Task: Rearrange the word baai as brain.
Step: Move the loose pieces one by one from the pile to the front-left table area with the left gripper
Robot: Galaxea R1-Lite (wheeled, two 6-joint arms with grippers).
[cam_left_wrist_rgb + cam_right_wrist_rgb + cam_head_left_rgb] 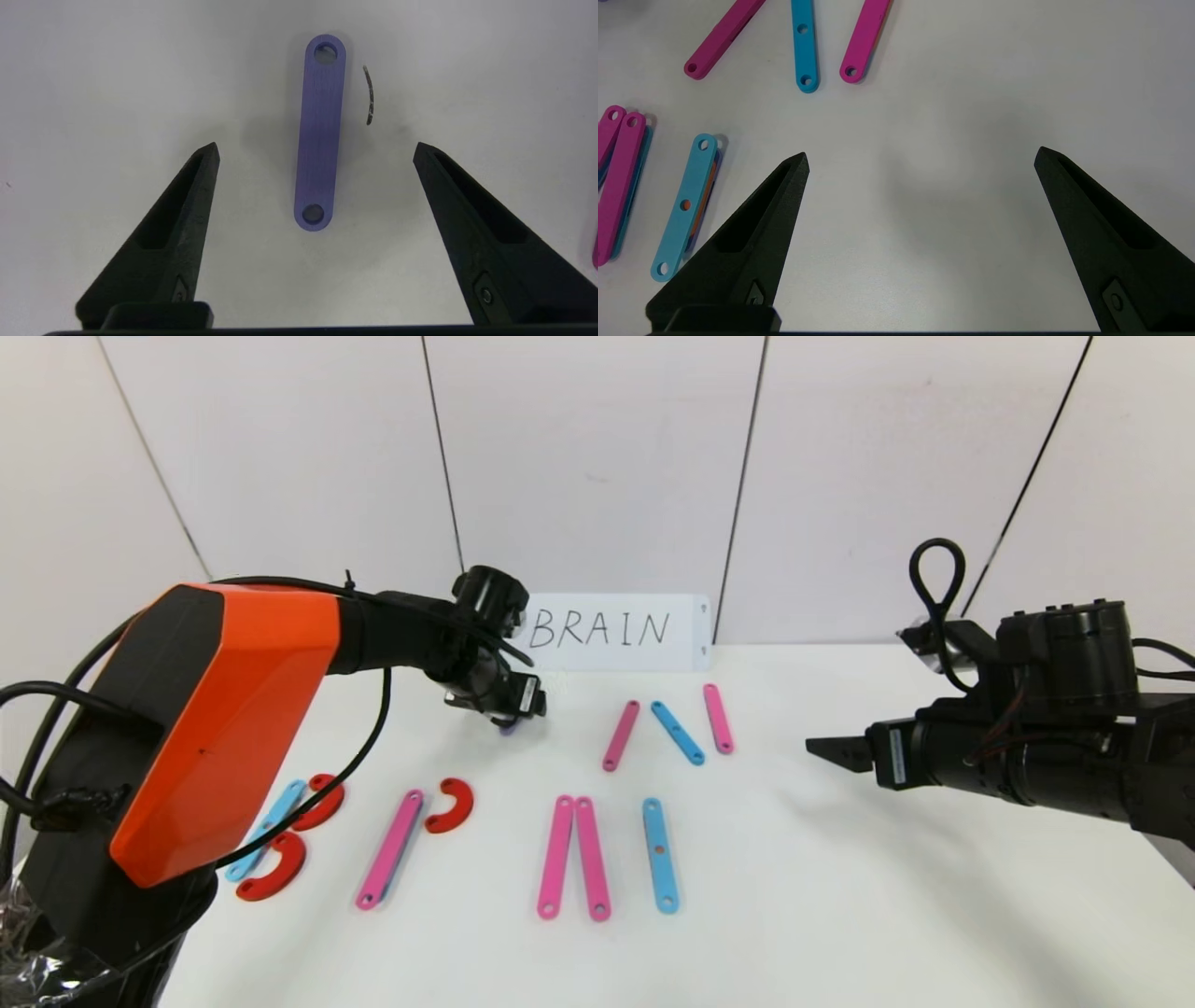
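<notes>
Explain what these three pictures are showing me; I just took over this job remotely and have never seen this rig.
You are looking at a two-armed robot working at a white table. The wide picture comes from a camera on its head; the other two come from cameras on its wrists, looking out between each gripper's black fingers.

On the table lie flat plastic pieces forming letters: a blue strip with two red arcs, a pink strip with one red arc, two pink strips side by side, a single blue strip, and farther back a pink-blue-pink zigzag. A white card reading BRAIN leans against the wall.

The left gripper hovers over a short purple strip, fingers on either side but not touching it. The right gripper is open, over bare table. Nothing is held.
</notes>
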